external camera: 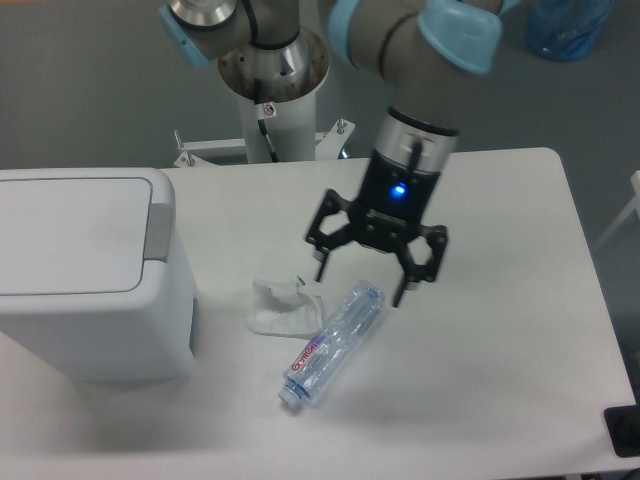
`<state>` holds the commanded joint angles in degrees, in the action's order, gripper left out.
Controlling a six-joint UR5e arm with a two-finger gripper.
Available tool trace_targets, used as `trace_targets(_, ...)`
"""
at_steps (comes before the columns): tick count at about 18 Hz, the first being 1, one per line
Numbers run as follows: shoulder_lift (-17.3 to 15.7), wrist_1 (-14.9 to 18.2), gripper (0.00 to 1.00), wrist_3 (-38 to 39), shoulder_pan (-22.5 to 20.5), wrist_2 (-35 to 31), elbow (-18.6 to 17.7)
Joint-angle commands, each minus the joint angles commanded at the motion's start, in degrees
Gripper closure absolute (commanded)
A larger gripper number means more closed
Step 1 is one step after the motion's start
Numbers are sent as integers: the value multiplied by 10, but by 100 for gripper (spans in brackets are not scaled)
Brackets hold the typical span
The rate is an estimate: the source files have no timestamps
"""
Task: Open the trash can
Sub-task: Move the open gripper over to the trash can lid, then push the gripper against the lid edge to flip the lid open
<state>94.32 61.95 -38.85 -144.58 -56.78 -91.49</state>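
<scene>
The trash can point(85, 285) is a large white bin at the left of the table, its flat lid point(65, 235) shut, with a grey push tab point(158, 232) on the lid's right edge. My gripper point(360, 283) hangs over the table's middle, well to the right of the bin, jaws open and empty. It is high above the upper end of a clear plastic bottle point(333, 343) that lies on its side.
A crumpled white tissue point(283, 307) lies left of the bottle. The robot's base column point(272, 95) stands behind the table. A blue container point(568, 25) is at the top right. A dark object point(624, 432) sits at the table's right front corner.
</scene>
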Motion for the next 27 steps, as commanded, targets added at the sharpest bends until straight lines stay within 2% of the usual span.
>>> trace_targets(1, -11, 17, 0, 10, 1, 0, -5)
trace_targets(3, -25, 26, 0, 22, 11, -1, -16)
trace_targets(8, -22, 30, 0, 78, 52, -13, -9)
trace_targets(9, -21, 40, 0, 79, 61, -23, -7)
trace_targets(11, -16, 79, 0, 79, 79, -52, 11)
trace_targets(13, -2, 133, 0, 80, 95, -75, 44)
trace_targets(16, 37, 224, 0, 91, 102, -81, 108)
trace_targets(18, 59, 257, 0, 105, 113, -90, 138)
trace_targets(20, 68, 261, 0, 118, 120, -103, 143)
trace_targets(27, 71, 263, 0, 120, 125, -119, 137)
